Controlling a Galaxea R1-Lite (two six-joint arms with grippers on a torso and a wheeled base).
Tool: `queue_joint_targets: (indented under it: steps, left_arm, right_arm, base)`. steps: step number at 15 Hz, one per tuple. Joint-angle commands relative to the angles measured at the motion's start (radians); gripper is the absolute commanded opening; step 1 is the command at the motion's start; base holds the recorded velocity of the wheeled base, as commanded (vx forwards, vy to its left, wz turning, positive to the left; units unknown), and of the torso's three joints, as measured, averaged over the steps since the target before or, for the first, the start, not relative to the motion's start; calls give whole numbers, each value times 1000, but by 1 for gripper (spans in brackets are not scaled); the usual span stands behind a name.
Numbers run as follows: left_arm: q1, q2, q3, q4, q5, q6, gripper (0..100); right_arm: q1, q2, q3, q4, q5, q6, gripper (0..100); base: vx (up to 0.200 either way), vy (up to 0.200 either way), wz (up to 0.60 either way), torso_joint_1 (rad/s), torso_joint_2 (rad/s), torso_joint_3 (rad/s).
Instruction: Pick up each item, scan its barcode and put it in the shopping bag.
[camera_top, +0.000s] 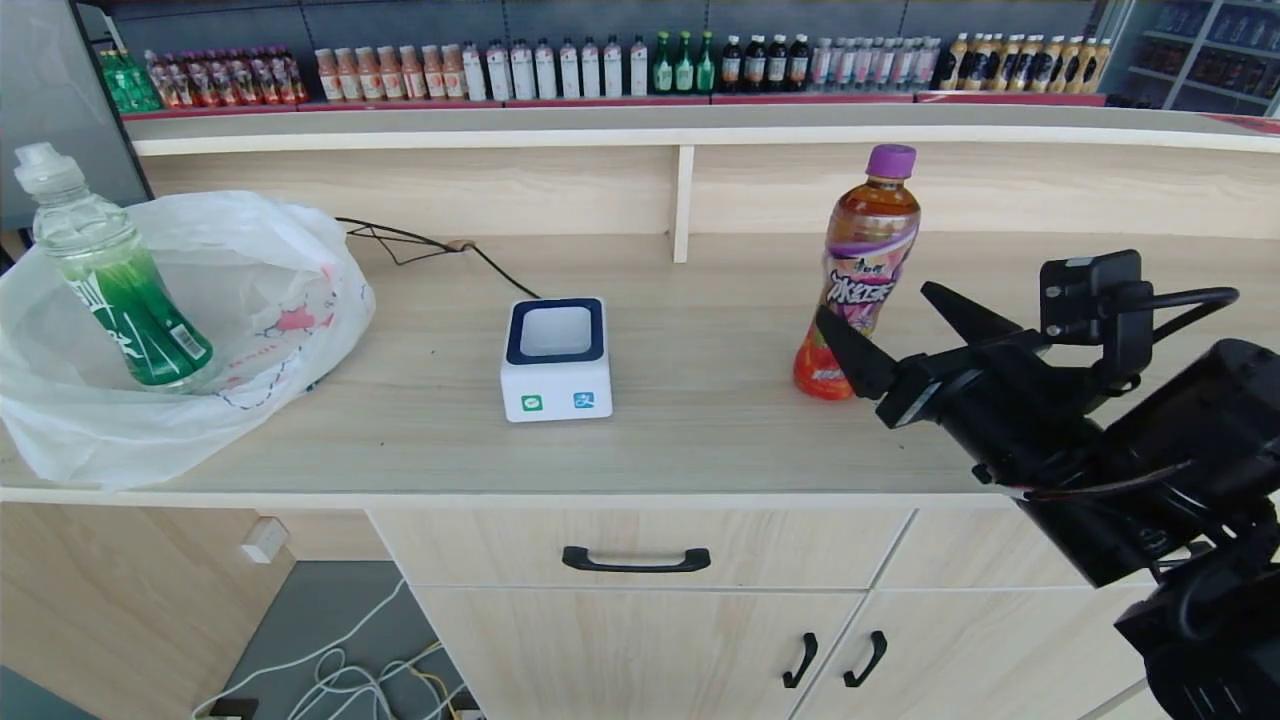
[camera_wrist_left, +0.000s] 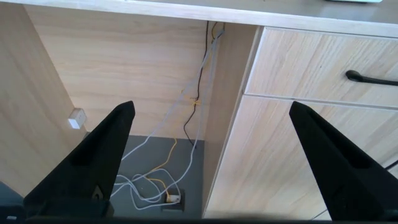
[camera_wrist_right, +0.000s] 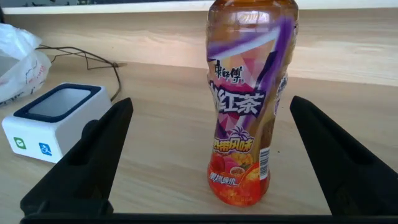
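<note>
A purple-capped bottle of orange tea stands upright on the counter, right of centre; the right wrist view has the bottle centred between the fingers. My right gripper is open just in front of it, not touching. The white barcode scanner with a dark blue rim sits mid-counter, its cable running back; the scanner also shows beside the bottle. A green-labelled bottle leans inside the white plastic shopping bag at the left. My left gripper is open, low in front of the cabinet, with nothing between its fingers.
A raised wooden ledge with a divider runs along the counter's back, with shelves of drinks behind. Below are a drawer and cabinet doors. Cables lie on the floor in the open bay under the counter.
</note>
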Motion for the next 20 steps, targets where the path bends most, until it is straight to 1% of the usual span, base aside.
queue_joint_targets:
  steps: [1, 3, 10, 12, 15, 19, 20]
  left_arm:
    - [1, 0, 0, 0, 0, -1, 100]
    - [1, 0, 0, 0, 0, -1, 100]
    - [-1, 0, 0, 0, 0, -1, 100]
    - [1, 0, 0, 0, 0, -1, 100]
    - [1, 0, 0, 0, 0, -1, 100]
    - [1, 0, 0, 0, 0, -1, 100]
    - [1, 0, 0, 0, 0, -1, 100]
  right_arm:
    - [-1, 47, -29, -1, 0, -2, 100]
    - [-28, 64, -65, -1, 0, -2, 100]
    - [-33, 112, -68, -1, 10, 1, 100]
    - [-54, 112, -89, -1, 26, 0, 100]
    - [-62, 142, -122, -1, 27, -2, 100]
    - [-102, 207, -135, -1, 30, 0, 100]
    - [-113, 211, -160, -1, 38, 1, 100]
  base:
    - [0, 0, 0, 0, 0, 0]
    - [0, 0, 0, 0, 0, 0]
    - [0, 0, 0, 0, 0, 0]
    - [0, 0, 0, 0, 0, 0]
    - [0, 0, 0, 0, 0, 0]
    - [0, 0, 0, 0, 0, 0]
    - [0, 0, 0, 0, 0, 0]
